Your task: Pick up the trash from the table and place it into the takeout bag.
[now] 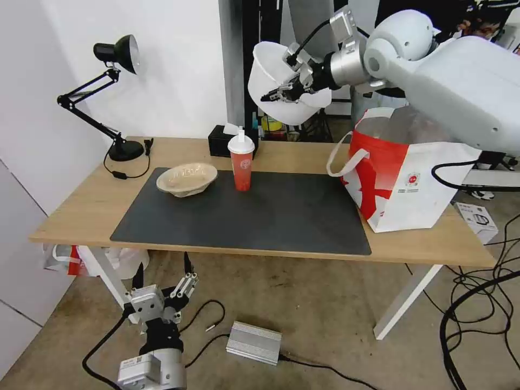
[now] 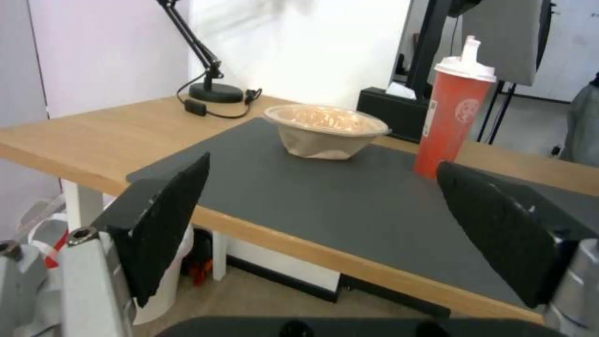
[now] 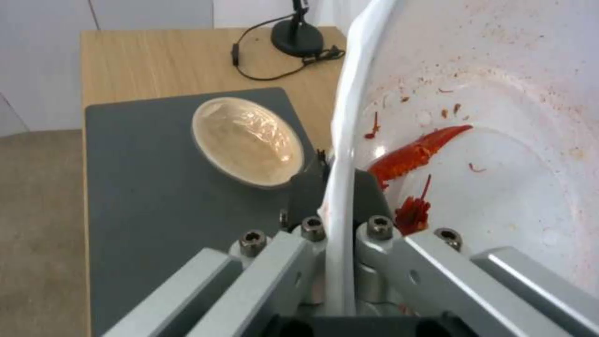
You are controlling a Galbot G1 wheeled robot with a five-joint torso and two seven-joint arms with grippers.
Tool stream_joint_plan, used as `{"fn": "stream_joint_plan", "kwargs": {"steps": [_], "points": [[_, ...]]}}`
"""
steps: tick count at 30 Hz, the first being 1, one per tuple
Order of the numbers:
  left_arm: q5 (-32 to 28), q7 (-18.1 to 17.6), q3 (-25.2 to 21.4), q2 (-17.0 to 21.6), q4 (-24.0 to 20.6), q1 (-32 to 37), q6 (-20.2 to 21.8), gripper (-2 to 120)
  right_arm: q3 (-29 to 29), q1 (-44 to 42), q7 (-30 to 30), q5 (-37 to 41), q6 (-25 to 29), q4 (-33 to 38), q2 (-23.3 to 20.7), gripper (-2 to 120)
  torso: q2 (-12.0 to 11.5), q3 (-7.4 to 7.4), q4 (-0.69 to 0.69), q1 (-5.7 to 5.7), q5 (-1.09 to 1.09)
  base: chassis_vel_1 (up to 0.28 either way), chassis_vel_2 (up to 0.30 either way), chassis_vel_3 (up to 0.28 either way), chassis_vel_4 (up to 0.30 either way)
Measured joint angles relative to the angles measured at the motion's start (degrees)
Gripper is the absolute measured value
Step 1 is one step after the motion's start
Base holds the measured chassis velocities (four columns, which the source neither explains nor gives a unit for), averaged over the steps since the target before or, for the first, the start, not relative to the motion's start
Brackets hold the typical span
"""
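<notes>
My right gripper point(image 1: 281, 93) is shut on the rim of the large white bowl point(image 1: 273, 70), holding it tilted high above the table's point(image 1: 76, 216) back edge, left of the red-and-white takeout bag point(image 1: 403, 181). In the right wrist view the fingers point(image 3: 368, 187) pinch the rim, and the white bowl point(image 3: 499, 140) holds red food scraps. The red cup point(image 1: 241, 165) and the beige pulp bowl point(image 1: 187, 179) stand on the dark mat point(image 1: 260, 216). My left gripper point(image 1: 162, 281) is held open in front of the table's front edge, facing the pulp bowl point(image 2: 325, 131) and cup point(image 2: 456, 112).
A black desk lamp point(image 1: 116, 97) stands at the table's back left and a black tissue box point(image 1: 222, 141) behind the cup. On the floor lie a silver box point(image 1: 253, 342) and cables point(image 1: 476, 314). A thin white-and-red plastic bag point(image 1: 65, 260) hangs under the left end.
</notes>
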Motion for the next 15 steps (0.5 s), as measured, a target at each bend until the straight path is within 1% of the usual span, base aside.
{"fn": "stream_joint_plan", "kwargs": {"steps": [5,15], "points": [[0.05,0.0,0.22,-0.12,0.02,0.08,-0.05,94,-0.06,0.05,-0.01,0.0,0.01,0.14,-0.35,0,0.0,0.0,0.0,0.0,0.0,0.0,0.0,0.0,0.0],[0.13,-0.01,-0.06,0.6,0.16,0.06,-0.4,94,-1.38,1.02,-0.73,-0.02,0.01,1.09,-2.75,0,0.0,0.0,0.0,0.0,0.0,0.0,0.0,0.0,0.0]]}}
